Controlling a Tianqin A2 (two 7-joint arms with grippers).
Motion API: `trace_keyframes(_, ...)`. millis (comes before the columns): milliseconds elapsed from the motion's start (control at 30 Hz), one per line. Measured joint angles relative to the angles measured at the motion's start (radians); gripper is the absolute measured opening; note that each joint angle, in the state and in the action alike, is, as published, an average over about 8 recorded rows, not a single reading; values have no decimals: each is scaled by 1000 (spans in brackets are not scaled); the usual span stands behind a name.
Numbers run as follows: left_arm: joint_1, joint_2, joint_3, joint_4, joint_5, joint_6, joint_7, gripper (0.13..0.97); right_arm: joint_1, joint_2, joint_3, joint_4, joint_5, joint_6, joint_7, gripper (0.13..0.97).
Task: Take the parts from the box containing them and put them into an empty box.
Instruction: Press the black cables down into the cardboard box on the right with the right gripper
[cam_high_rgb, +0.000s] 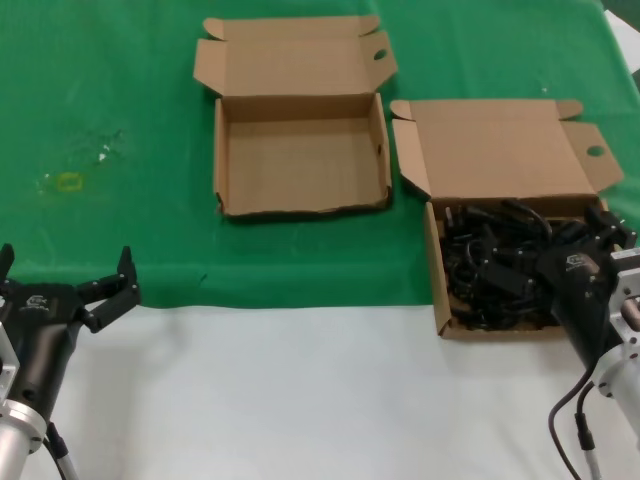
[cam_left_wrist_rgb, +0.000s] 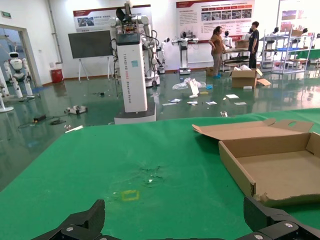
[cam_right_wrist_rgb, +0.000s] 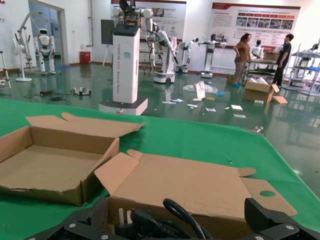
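Right now the right gripper (cam_high_rgb: 600, 235) hovers over the box containing them (cam_high_rgb: 500, 140), on the green cloth (cam_high_rgb: 120, 100) at the robot's right; its fingers are spread over the parts (cam_high_rgb: 490, 260), a tangle of black cords and plugs filling the tray. Whether they touch a cord, I cannot tell. Just beside it, toward the middle, the empty box (cam_high_rgb: 300, 150) stands open. Left gripper (cam_high_rgb: 70, 275) hovers near the table's front edge, fingers apart, holding nothing.
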Motion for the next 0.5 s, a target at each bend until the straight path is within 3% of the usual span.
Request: trace_keyframes(500,0,0,0,0,0,0,0,914,-2,4,1,1,0,-9,-1,966)
